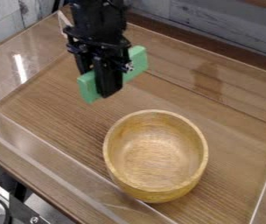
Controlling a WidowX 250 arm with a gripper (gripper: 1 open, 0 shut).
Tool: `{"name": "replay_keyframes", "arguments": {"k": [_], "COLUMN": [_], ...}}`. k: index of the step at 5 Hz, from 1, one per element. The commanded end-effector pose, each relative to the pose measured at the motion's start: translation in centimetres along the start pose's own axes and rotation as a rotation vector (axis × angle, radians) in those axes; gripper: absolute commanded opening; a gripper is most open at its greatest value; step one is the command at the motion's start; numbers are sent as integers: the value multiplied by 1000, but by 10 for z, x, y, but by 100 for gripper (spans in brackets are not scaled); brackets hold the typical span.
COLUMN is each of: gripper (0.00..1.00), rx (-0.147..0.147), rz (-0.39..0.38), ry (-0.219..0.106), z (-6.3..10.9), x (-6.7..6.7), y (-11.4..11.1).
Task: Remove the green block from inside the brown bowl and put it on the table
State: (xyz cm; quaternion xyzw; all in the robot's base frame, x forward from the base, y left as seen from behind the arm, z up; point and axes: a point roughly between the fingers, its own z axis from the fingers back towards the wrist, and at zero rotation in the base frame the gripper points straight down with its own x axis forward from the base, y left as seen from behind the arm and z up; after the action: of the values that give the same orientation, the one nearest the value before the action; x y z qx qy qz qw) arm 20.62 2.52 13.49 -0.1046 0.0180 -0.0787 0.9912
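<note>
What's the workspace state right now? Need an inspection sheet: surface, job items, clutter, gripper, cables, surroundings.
Surface: brown wood-grain table, glossy, with reflections.
Green block: clamped in the gripper, tilted, held up to the left of the bowl, not on the table.
Brown bowl: upright on the table at front right, nothing inside.
Clutter: nothing seen.
Gripper: black, pointing down, shut on the green block.
Cables: dark wiring along the arm above the gripper; routing too blurred to tell.
Surroundings: clear acrylic walls around the table; grey plank wall behind.
</note>
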Motion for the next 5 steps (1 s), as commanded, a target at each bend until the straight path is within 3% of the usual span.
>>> {"name": "replay_keyframes", "arguments": {"k": [1,5], "gripper": [0,0], "rx": [30,62], "rz": [-4,19], "ry": [-38,-36], "z": [6,-22], "x": [-1,-2], "y": [-5,-13]}}
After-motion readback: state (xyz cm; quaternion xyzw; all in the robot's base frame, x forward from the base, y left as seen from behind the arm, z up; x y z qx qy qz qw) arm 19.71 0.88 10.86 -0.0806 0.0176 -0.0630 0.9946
